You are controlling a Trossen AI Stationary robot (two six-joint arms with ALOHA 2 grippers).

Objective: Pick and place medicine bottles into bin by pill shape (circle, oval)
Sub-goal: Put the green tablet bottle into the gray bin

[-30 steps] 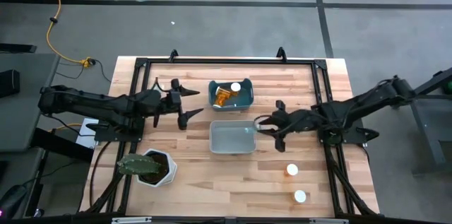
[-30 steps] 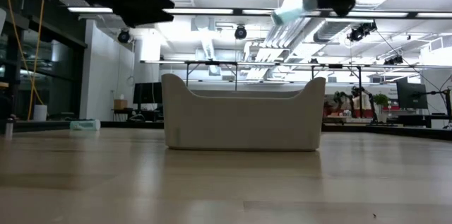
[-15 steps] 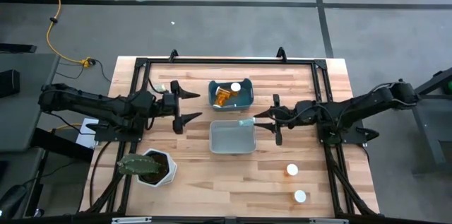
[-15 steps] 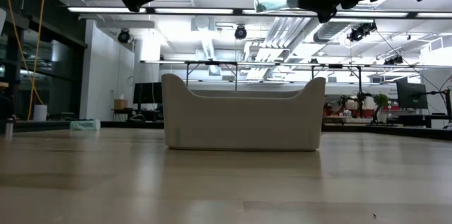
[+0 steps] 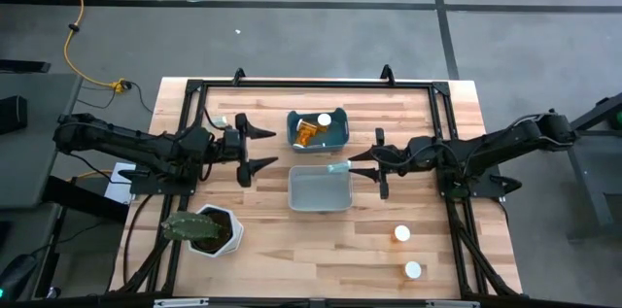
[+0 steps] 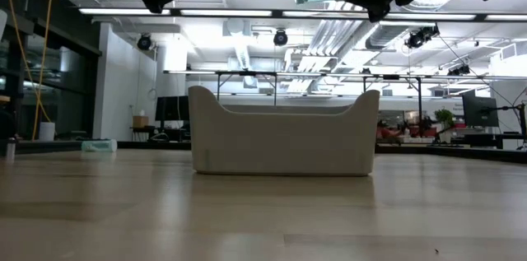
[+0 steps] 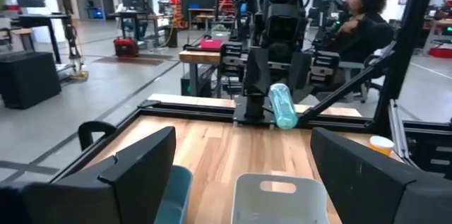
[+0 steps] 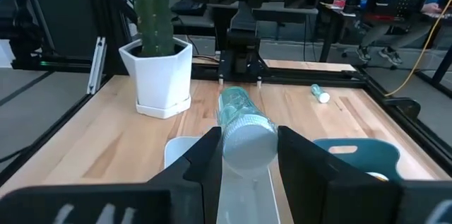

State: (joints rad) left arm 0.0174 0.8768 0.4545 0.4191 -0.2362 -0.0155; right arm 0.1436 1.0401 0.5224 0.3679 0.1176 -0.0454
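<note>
No brand, label or writing can be read on any item.

Surface: light wood-plank table (image 5: 321,235) w/ a black frame round its edges. Room: grey floor w/ dark seams; low view shows a bright workshop w/ ceiling strip lights, ducts and benches behind. A seated person (image 7: 361,22) shows beyond the table in your left wrist view.

Right gripper (image 5: 362,166): above the table at the far right corner of the white bin (image 5: 320,190), fingers closed on a greenish bottle (image 5: 338,166) w/ white cap. You see the bottle lying lengthwise betw. the fingers, cap toward the wrist cam (image 8: 246,133), held over the white bin's rim.

Left gripper (image 5: 255,146): hangs over bare wood left of the bins, jaws spread wide, nothing betw. them.

Teal bin (image 5: 334,135): just beyond the white bin; holds two orange bottles (image 5: 307,133) and a white-capped bottle (image 5: 324,120).

Loose items: a small greenish bottle (image 5: 221,119) lying on the wood near the left arm; two white-capped bottles standing near the right front, one (image 5: 401,234) closer to the bins, the other (image 5: 413,270) nearer the table edge.

White hexagonal pot w/ cactus (image 5: 205,231): front left, well apart from both bins.
</note>
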